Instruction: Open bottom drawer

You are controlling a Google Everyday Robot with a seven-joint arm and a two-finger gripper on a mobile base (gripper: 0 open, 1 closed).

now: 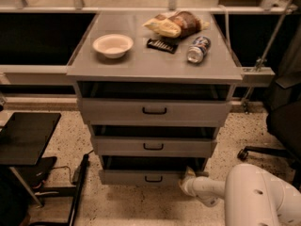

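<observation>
The bottom drawer [131,177] is the lowest and narrowest of three grey drawer fronts, with a small black bar handle [154,179]. It stands out a little, with a dark gap above it. My gripper [188,175] is low, near the floor, at the right end of this drawer's front, to the right of the handle. The white arm [254,197] reaches in from the lower right.
The cabinet top [150,62] holds a white bowl [113,45], a black bar [162,45], snack bags [175,25] and a can [197,50]. The middle drawer [153,146] and top drawer [154,111] are above. A black stand [28,138] is on the left and an office chair [284,126] on the right.
</observation>
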